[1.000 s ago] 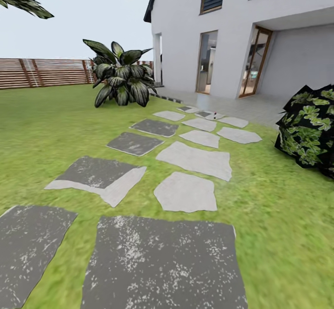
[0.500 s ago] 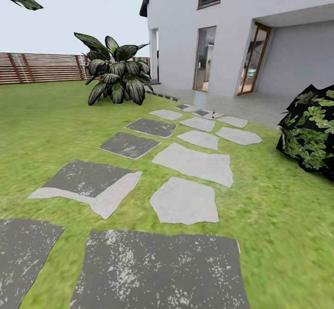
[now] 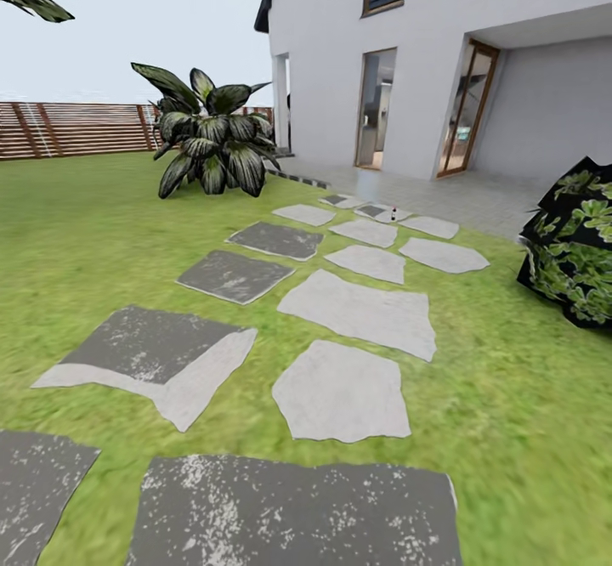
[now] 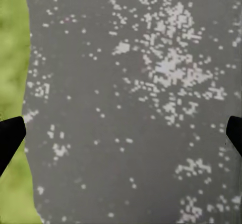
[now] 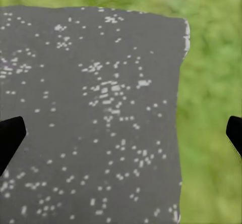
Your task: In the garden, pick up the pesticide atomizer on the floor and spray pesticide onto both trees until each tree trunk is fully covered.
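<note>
Garden path leading to house, daylight.
A white house [image 3: 442,65] with tall wood-framed glass doors [image 3: 464,109] stood beyond grey paving stones [image 3: 357,311] set in green grass [image 3: 85,234]. A brown slatted fence [image 3: 76,128] closed the far edge. A broad-leaved plant [image 3: 211,141] stood beside the house corner; a dark leafy bush [image 3: 578,247] bordered the lawn opposite.

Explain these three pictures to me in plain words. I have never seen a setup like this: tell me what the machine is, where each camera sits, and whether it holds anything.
This is a simulated wheeled robot with two arms. The head camera looks over a lawn crossed by stepping stones towards a white house, with a leafy plant, a bush and a wooden fence. A small object, too small to identify, sits on a far stone. Each wrist camera looks down at a speckled grey slab. The left gripper and right gripper are open and empty.
</note>
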Controlling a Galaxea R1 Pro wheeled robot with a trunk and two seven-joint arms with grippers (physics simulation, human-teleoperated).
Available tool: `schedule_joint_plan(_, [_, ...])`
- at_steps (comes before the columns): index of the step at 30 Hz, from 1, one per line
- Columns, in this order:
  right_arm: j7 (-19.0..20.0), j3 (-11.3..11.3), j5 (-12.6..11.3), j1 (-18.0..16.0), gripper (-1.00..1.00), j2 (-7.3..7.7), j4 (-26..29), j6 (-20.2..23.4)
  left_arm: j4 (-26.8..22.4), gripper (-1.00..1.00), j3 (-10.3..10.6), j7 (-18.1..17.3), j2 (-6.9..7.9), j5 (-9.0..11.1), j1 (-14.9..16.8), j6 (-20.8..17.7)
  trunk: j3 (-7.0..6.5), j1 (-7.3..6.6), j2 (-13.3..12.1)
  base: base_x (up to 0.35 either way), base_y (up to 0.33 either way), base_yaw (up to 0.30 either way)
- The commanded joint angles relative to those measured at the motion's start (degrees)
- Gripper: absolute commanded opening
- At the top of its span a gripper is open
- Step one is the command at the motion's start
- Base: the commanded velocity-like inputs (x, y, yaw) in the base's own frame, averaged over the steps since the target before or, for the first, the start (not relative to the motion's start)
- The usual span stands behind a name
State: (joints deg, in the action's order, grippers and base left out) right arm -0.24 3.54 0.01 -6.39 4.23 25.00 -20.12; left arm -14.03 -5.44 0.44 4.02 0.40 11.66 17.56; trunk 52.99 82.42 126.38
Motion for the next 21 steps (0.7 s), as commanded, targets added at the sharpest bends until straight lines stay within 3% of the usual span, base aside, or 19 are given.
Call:
schedule_joint_plan(1, [0.0,0.1,0.0,0.0,1.00,-0.01,0.0,-0.2,0.1,1.00,-0.1,0.0,-0.02,0.0,0.0,0.2,0.05,0.02,0.0,0.339,0.000,0.000])
schedule_joint_plan(7, [0.0,0.1,0.0,0.0,1.00,-0.01,0.0,-0.2,0.1,1.00,-0.1,0.0,0.01,0.0,0.0,0.2,0.05,0.02,0.0,0.339,0.000,-0.058])
schedule_joint_plan(21, [0.0,0.1,0.0,0.0,1.00,-0.01,0.0,-0.2,0.1,1.00,-0.1,0.0,0.01,0.0,0.0,0.2,0.05,0.02,0.0,0.339,0.000,-0.281])
